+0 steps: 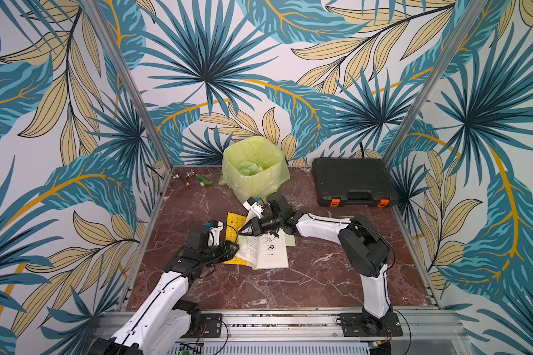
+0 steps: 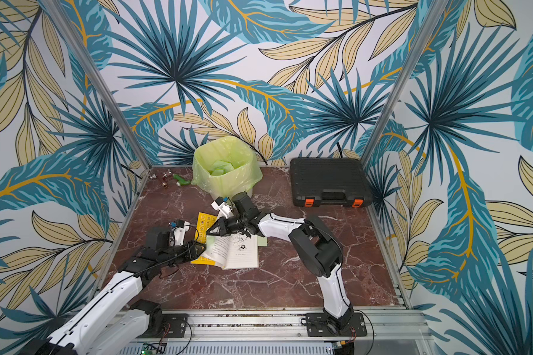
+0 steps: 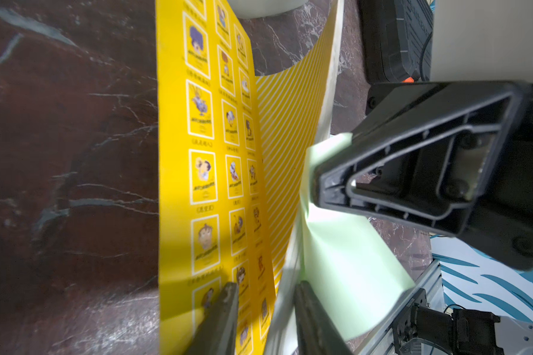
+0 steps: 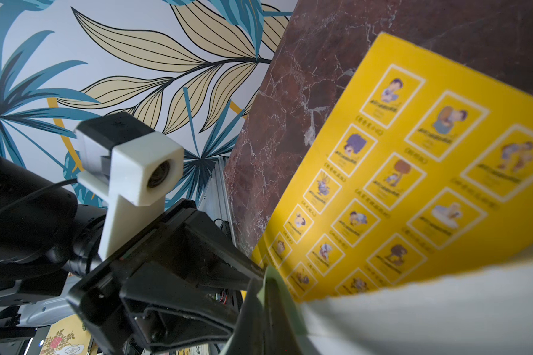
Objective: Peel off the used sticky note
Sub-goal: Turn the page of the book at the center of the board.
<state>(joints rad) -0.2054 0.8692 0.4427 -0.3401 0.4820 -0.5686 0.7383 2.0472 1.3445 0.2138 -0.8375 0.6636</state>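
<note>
right gripper (image 3: 316, 181): jaws closed, pinching the pale green sticky note (image 3: 345, 261) | sticky note: bent, one edge against the pages of the open book (image 1: 271, 252), mid-desk (image 1: 290, 285) | left gripper (image 3: 266, 285): jaws partly open, straddling the yellow cover (image 3: 179, 184) edge

In both top views we look down from high above the near edge onto the whole marble table (image 1: 320, 276), facing the far wall (image 1: 259, 61). The left wrist camera (image 4: 142, 172) looks very closely along the yellow book cover (image 3: 179, 153); the right wrist view faces left. Both share this cover and the green sticky note (image 3: 351, 267).
</note>
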